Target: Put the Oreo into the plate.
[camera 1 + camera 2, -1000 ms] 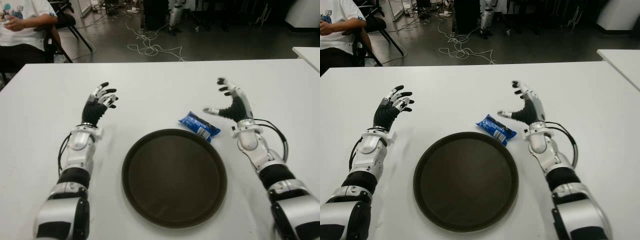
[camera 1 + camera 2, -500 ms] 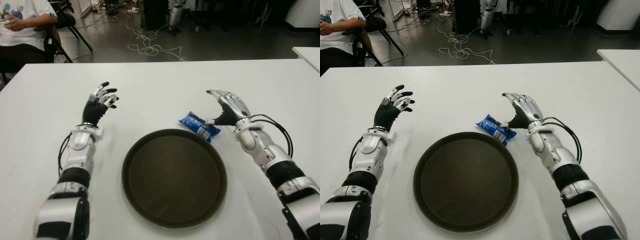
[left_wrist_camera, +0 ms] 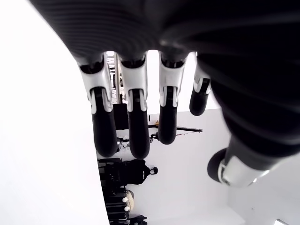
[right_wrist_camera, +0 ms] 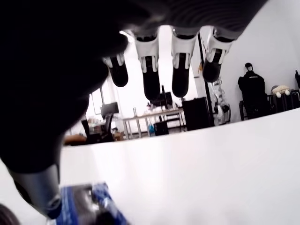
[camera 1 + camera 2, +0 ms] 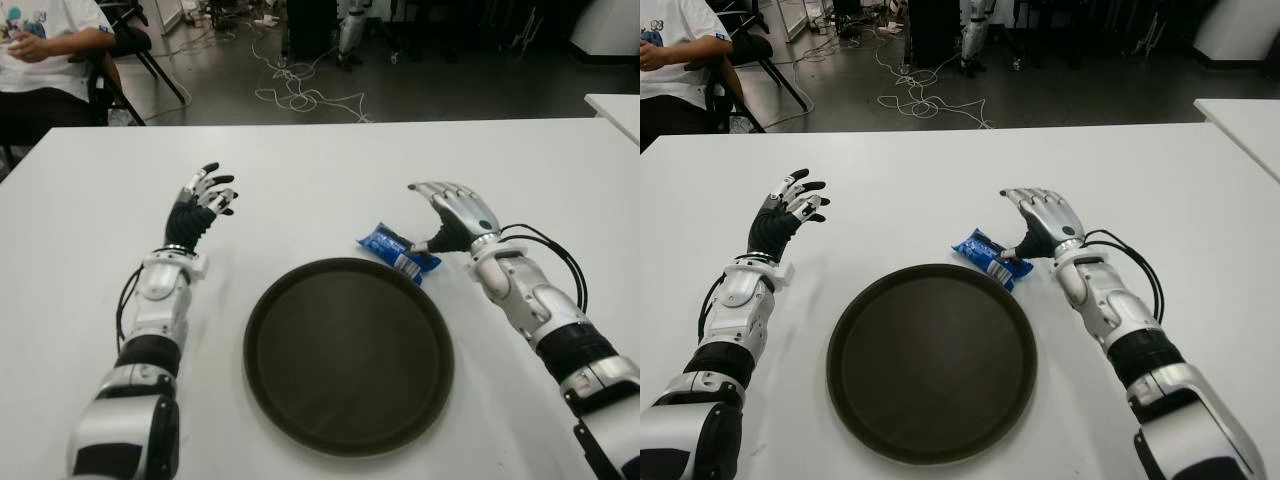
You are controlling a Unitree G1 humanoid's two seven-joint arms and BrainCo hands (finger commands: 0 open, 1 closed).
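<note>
The Oreo is a blue packet point(image 5: 398, 250) lying flat on the white table point(image 5: 300, 170), just off the far right rim of the dark round plate point(image 5: 348, 355). My right hand point(image 5: 443, 213) hovers palm-down over the packet's right end. Its fingers are spread and its thumb tip reaches down beside the wrapper. In the right wrist view the packet point(image 4: 89, 206) shows below the thumb point(image 4: 40, 190), and the other fingers point(image 4: 180, 70) are held straight above it, holding nothing. My left hand point(image 5: 202, 203) shows left of the plate with its fingers spread.
A seated person point(image 5: 40, 45) is at the far left behind the table. Loose cables point(image 5: 300, 90) lie on the floor beyond the far edge. The corner of a second white table point(image 5: 615, 105) shows at the right.
My right hand has rolled from upright to palm-down and shifted left over the packet's right end, thumb dropping beside it. The packet, plate and left hand have not moved.
</note>
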